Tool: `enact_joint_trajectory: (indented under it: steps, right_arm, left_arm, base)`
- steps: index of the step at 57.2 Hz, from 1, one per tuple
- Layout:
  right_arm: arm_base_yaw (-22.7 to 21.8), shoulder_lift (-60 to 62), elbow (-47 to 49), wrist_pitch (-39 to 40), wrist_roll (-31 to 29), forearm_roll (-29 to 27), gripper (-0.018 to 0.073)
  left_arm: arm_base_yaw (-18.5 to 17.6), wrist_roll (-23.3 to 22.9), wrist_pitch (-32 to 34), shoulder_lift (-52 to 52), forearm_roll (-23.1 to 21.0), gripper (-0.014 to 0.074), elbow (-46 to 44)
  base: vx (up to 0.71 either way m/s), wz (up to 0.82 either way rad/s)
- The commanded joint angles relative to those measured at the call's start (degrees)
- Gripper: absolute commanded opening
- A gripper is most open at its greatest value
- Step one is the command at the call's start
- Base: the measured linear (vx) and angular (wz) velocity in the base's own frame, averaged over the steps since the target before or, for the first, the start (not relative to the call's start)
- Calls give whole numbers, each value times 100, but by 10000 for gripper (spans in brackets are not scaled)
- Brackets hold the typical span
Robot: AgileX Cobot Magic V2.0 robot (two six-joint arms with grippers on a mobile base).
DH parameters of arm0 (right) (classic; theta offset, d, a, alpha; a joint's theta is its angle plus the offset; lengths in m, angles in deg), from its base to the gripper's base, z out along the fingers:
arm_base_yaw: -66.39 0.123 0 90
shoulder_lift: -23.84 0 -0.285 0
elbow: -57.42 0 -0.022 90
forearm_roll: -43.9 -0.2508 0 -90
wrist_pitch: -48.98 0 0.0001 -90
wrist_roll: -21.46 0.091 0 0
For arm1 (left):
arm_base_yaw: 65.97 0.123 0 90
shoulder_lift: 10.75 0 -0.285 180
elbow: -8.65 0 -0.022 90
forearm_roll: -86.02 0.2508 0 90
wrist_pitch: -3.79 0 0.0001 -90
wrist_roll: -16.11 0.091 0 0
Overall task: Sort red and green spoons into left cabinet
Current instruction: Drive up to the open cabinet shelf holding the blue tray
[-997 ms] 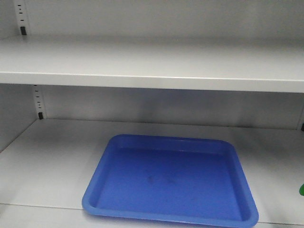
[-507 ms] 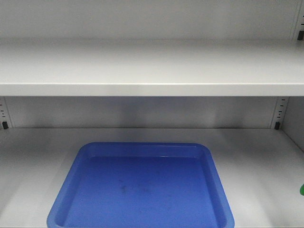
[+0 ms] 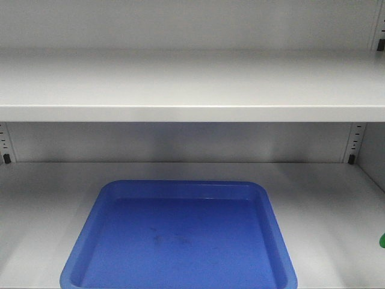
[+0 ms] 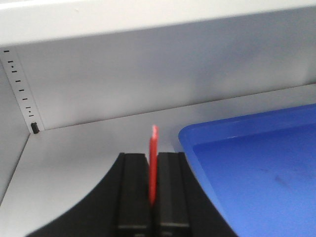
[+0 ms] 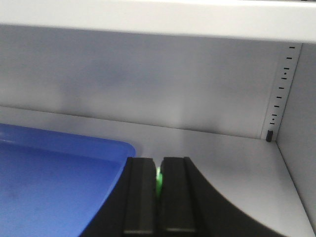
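The front view looks into the pale grey cabinet point(image 3: 180, 144): a wide upper shelf point(image 3: 192, 84) spans the frame, and on the lower shelf point(image 3: 325, 205) a blue tray point(image 3: 180, 235) lies near and left of centre, its bed bare. Slotted rails point(image 3: 355, 141) stand at the far corners, their marks too small to read. A small green sliver point(image 3: 382, 241) shows at the right edge, too little to identify. In the left wrist view, the left claw point(image 4: 152, 160) is pinched narrow on the red spoon point(image 4: 153, 148), which stands upright between the black fingers point(image 4: 133, 187), above the lower shelf just left of the tray's left rim. In the right wrist view, the right claw point(image 5: 158, 165) is closed tight on the green spoon point(image 5: 159, 180), only a thin strip showing, just right of the tray's far right corner.
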Motion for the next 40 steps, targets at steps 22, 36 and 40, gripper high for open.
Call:
enact_joint_trajectory:
  steps: [22,36,40]
  right_arm:
    - [-11,12,175,646,-52,-14,-4]
    - [-11,12,175,375,-52,-9,-4]
    - [-11,-53,175,245,-52,-9,-4]
  left_arm:
    - [-27,-27,1098,-4,-80,-1,-162]
    - [-27,-63,1203,4,-109,-1,-162]
    - [-27,-312,1134,-28,-374,-1,-162]
  base:
    - [0,0]
    - [0,0]
    - [0,0]
